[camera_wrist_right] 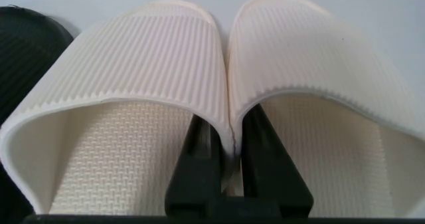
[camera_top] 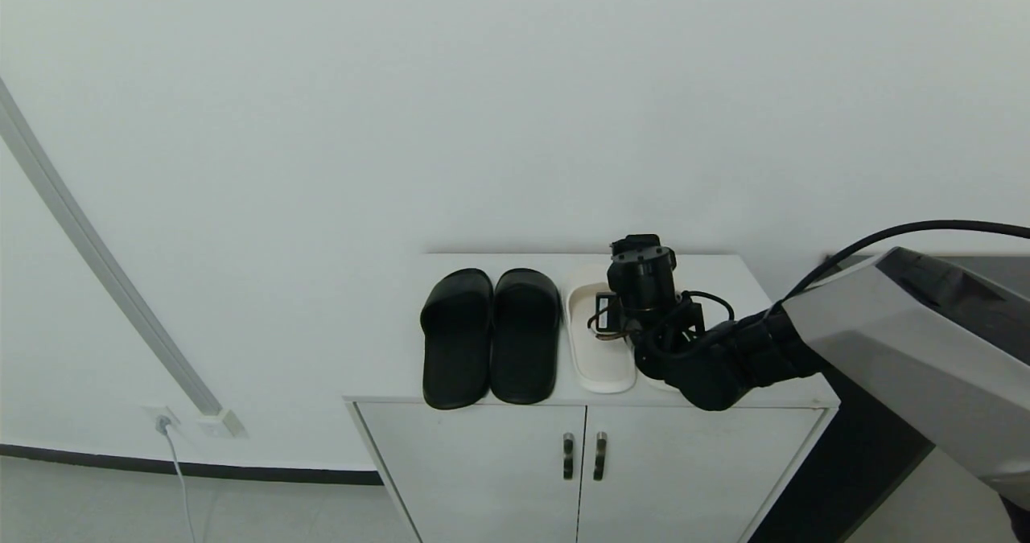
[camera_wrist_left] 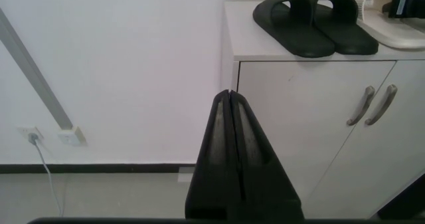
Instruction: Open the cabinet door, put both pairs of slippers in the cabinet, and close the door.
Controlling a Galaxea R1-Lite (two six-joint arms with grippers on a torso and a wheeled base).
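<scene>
Right wrist view: right gripper [camera_wrist_right: 231,127] pinches the cream slippers' [camera_wrist_right: 133,84] adjoining straps, heels toward it; left gripper [camera_wrist_left: 230,98] closed, out of view.

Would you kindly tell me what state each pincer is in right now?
Left pincer: closed, empty.
Right pincer: closed on the white slippers, one finger inside each.

White wall socket [camera_top: 163,419], cable [camera_top: 182,487] plugged in, grey diagonal wall trunking [camera_top: 96,253] above it, all well apart from left fingers [camera_wrist_left: 221,151].
</scene>
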